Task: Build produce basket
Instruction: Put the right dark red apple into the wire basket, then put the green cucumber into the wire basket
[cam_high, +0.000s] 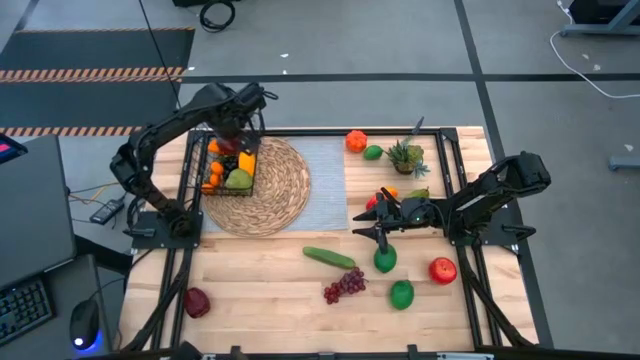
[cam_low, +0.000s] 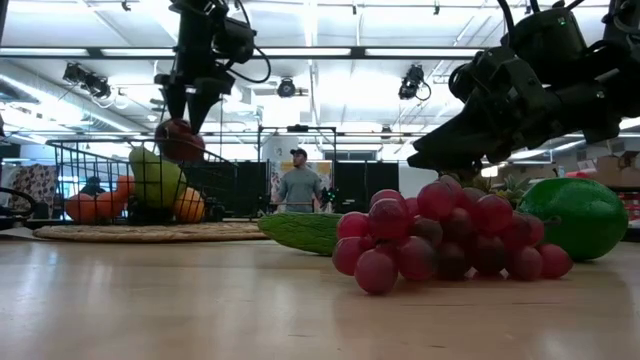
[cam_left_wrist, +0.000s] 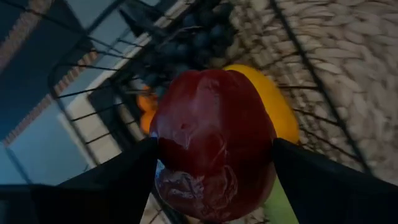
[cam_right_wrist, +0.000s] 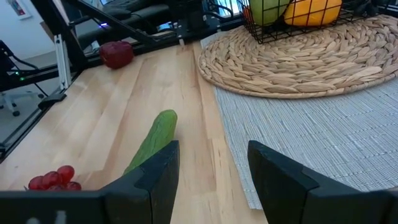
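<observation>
Red apple (cam_left_wrist: 214, 140) clamped in left end effector (cam_low: 183, 128), above heaped basket (cam_high: 228, 165); may roll off on release. Right end effector (cam_right_wrist: 211, 171) empty, part-open.

A round straw mat (cam_high: 262, 187) lies on a grey placemat (cam_high: 322, 185) atop the wooden table (cam_high: 260, 290). A spiky potted plant (cam_high: 405, 156) stands near the table's far edge. A person (cam_low: 299, 184) stands in the room beyond.
</observation>
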